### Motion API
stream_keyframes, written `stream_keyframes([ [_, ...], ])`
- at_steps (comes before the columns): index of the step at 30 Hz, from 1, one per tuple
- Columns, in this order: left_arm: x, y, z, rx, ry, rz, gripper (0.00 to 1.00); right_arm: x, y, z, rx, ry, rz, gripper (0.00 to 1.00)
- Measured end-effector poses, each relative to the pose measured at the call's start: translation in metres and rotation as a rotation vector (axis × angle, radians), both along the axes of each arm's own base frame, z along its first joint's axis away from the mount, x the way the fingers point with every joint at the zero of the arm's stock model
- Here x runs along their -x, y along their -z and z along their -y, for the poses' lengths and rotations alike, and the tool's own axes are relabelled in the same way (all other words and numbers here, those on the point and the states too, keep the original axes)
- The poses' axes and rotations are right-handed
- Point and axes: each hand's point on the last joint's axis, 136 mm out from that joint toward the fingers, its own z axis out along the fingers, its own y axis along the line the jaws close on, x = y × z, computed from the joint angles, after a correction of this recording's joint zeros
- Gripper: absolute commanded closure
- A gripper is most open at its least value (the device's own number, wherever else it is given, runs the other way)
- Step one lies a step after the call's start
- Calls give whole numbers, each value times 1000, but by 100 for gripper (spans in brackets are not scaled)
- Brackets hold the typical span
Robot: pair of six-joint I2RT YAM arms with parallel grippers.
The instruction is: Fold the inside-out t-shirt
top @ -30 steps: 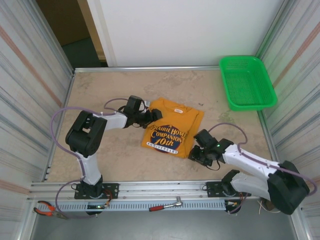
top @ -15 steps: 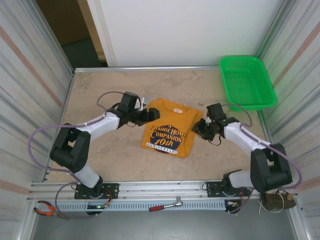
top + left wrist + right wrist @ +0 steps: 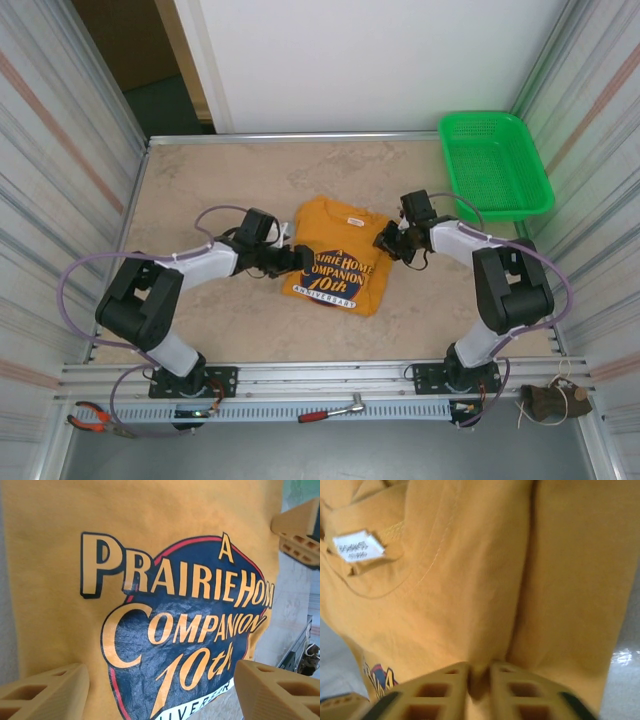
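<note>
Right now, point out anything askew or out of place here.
The t-shirt lies skewed on the table, with a ridge of cloth bunched in the shut right gripper. Pliers and a ratchet lie loose on the front rail.

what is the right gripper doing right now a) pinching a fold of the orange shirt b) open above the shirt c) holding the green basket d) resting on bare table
a: the right wrist view shows the right gripper closed on a raised fold of the t-shirt.

Orange t-shirt [image 3: 55, 555], dark blue print [image 3: 150, 650], left hand [image 3: 160, 692] spread wide
</note>
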Motion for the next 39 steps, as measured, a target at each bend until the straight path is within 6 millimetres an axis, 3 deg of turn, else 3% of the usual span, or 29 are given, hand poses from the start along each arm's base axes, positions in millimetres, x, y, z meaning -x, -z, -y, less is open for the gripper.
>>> stream_keyframes([
  [6, 22, 21, -1, -28, 42, -28, 24, -13, -1, 25, 6, 60, 7, 100],
  [9, 21, 21, 3, -15, 53, -6, 24, -19, -4, 34, 11, 72, 16, 100],
  [11, 21, 21, 7, -6, 63, 7, 24, -24, -8, 34, 11, 68, 20, 73],
  [12, 21, 21, 9, -3, 67, 13, 24, -27, -9, 34, 14, 61, 26, 65],
  [15, 22, 20, 11, -2, 69, 17, 24, -31, -14, 35, 33, 42, 53, 57],
  [19, 25, 11, 7, -18, 58, 7, 23, -16, -28, 41, 56, 32, 77, 58],
  [22, 15, -12, 10, -16, 40, 41, 23, 2, -41, 39, 59, 21, 111, 68],
  [27, -28, -66, 34, 61, 18, 169, 23, 34, -38, 0, 72, -70, 114, 83],
  [29, -41, -71, 45, 91, 20, 191, 23, 45, -33, -16, 78, -109, 103, 84],
  [31, -48, -62, 53, 107, 24, 177, 23, 52, -27, -29, 79, -140, 92, 84],
  [34, -44, -31, 55, 102, 26, 107, 23, 58, -10, -34, 92, -148, 66, 84],
  [38, -16, 11, 46, 73, 17, 9, 23, 73, 15, -25, 126, -146, 2, 82],
  [39, -11, 13, 46, 84, 23, 9, 23, 77, 19, -23, 131, -147, -9, 82],
])
